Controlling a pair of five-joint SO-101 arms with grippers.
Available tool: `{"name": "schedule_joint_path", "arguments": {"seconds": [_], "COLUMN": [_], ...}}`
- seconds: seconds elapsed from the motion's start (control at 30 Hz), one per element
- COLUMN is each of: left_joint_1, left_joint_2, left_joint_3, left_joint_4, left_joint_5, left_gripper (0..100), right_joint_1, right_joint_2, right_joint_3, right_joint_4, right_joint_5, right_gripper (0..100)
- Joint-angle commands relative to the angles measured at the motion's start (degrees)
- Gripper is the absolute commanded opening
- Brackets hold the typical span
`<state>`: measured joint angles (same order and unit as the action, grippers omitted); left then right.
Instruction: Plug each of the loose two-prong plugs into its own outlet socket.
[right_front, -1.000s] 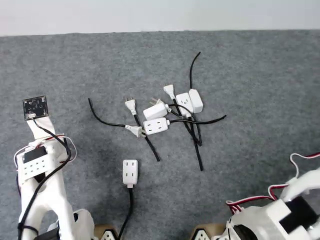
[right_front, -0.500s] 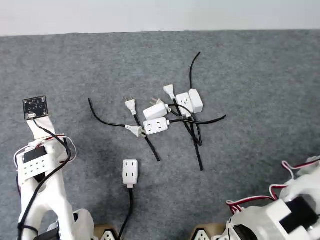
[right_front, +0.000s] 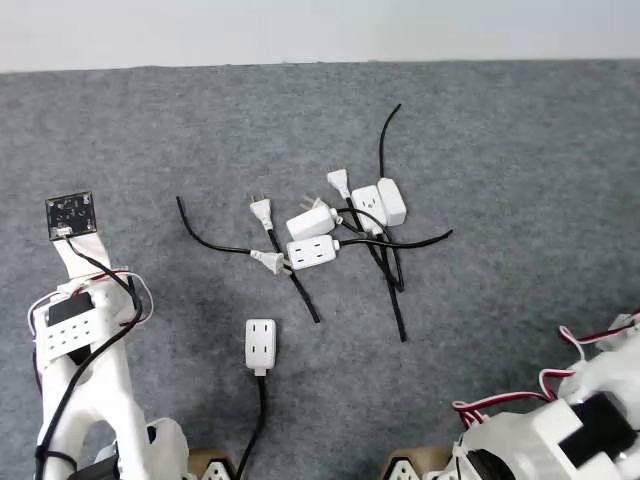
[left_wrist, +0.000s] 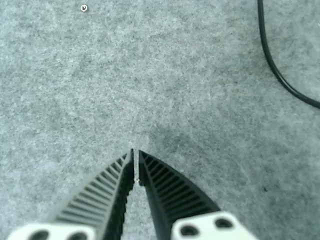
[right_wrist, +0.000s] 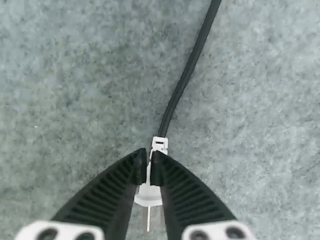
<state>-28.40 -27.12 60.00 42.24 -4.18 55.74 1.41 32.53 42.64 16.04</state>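
Hovering over a plug (right_wrist: 148, 191) with the right gripper (right_wrist: 149, 152), shut and empty, close to the table (right_front: 500, 150), left gripper (left_wrist: 135, 152) pressed together empty; likely the pick-up step, next calling for the plug to be gripped.

Desk (right_front: 530, 140): one, lying under a grey felt-like covering (left_wrist: 150, 75) that is running edge to edge across the high view. Up close, its nap is showing mottled and fibrous.
Far border: a pale plain band (right_front: 320, 30) is meeting the covering in a straight line; wall or bare surface, cannot tell.
Light: falling evenly, throwing only soft, faint shadows.
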Motion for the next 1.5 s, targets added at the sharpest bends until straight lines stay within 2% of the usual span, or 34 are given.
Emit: {"name": "schedule_joint_path", "arguments": {"seconds": [0.0, 0.57, 0.8, 1.03, 1.1, 1.13, 1.37, 1.47], "left_joint_1": [0.53, 0.53, 0.53, 0.53, 0.53, 0.53, 0.53, 0.53], "left_joint_2": [0.0, 0.0, 0.0, 0.0, 0.0, 0.0, 0.0, 0.0], "left_joint_3": [-0.04, -0.04, -0.04, -0.04, -0.04, -0.04, -0.04, -0.04], "left_joint_4": [-1.49, -1.49, -1.49, -1.49, -1.49, -1.49, -1.49, -1.49], "left_joint_5": [0.44, 0.44, 0.44, 0.44, 0.44, 0.44, 0.44, 0.44], "left_gripper": [1, 1, 1, 1, 1, 1, 1, 1], "right_joint_1": [1.1, 1.71, -0.4, -1.27, -1.54, -1.8, -4.09, -5.05], "right_joint_2": [0.75, 17.01, 17.45, 17.54, 17.54, 17.36, 15.87, 14.46], "right_joint_3": [-0.44, -8.44, -12.31, -12.31, -12.22, -12.22, -13.1, -13.36], "right_joint_4": [-1.36, -2.24, 8.31, 8.92, 10.33, 11.12, 12.97, 15.69], "right_joint_5": [-0.62, 3.87, 8.97, 9.14, 9.76, 11.08, 18.29, 26.99], "right_gripper": [6.0, 6.9, 6.9, 6.3, 3.2, 0.3, 0.9, 1.5]}}
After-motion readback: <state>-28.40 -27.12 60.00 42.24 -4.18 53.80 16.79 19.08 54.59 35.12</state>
